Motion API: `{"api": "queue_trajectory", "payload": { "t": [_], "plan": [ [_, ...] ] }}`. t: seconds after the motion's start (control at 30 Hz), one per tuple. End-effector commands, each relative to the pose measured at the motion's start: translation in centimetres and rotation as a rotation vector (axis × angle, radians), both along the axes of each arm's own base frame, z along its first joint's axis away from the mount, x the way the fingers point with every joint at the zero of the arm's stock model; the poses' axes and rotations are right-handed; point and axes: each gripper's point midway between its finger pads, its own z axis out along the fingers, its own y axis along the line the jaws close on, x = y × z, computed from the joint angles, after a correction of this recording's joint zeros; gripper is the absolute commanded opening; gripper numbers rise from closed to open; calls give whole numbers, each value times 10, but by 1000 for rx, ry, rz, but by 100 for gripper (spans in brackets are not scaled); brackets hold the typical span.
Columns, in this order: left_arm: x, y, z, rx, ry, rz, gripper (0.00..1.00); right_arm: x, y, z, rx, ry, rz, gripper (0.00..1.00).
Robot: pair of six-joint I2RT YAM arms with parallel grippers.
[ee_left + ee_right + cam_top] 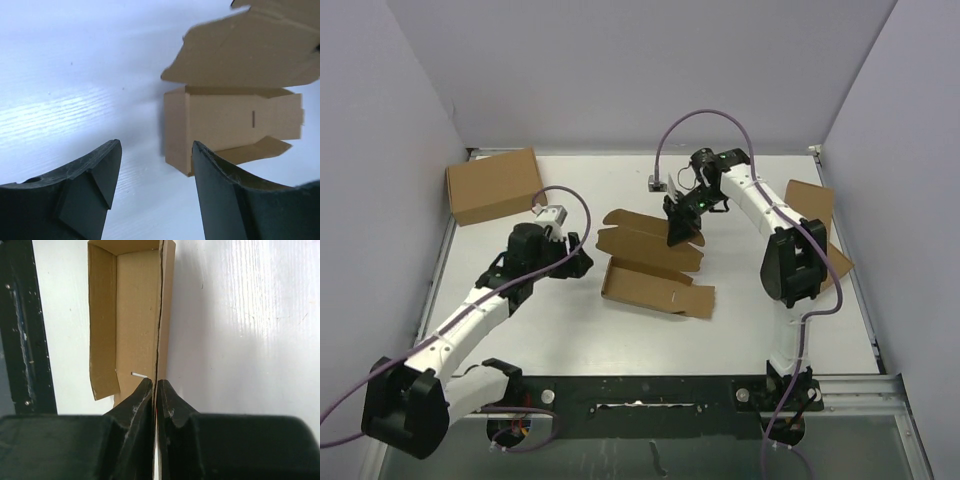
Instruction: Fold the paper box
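Right fingers (149, 390) pinch a thin upright flap of the box (655, 288); left fingers (577, 263) stand part-spread and empty just beside it, above the white counter (590, 180).

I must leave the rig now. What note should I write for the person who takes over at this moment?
Left gripper: jaws open, empty, near the left end of the paper box.
Right gripper: jaws shut on a thin upright panel of the paper box.
Box: between the two arms, half-folded, with some walls raised and flaps spread open.
Done: the first folds only.
Left: fold in the remaining flaps and close the box.
The closed carton at the far left and the brown boxes at the right are not part of the job.
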Motion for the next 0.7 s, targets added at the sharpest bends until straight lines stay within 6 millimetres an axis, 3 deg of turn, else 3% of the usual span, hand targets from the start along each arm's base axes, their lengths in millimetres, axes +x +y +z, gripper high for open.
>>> {"api": "queue_trajectory", "payload": {
  "t": [0.0,0.23,0.4,0.67],
  "plan": [
    [10,-12,53,-234,-164,-56,57,-2,3,14,-48,-114,139,6],
    [9,-17,65,-356,-277,-119,60,-7,7,14,-131,-188,311,6],
    [8,-18,63,-377,-316,-148,74,-9,10,14,-155,-224,382,6],
    [8,-26,50,-385,-335,-212,72,-13,16,11,-167,-245,431,6]
  ]
}}
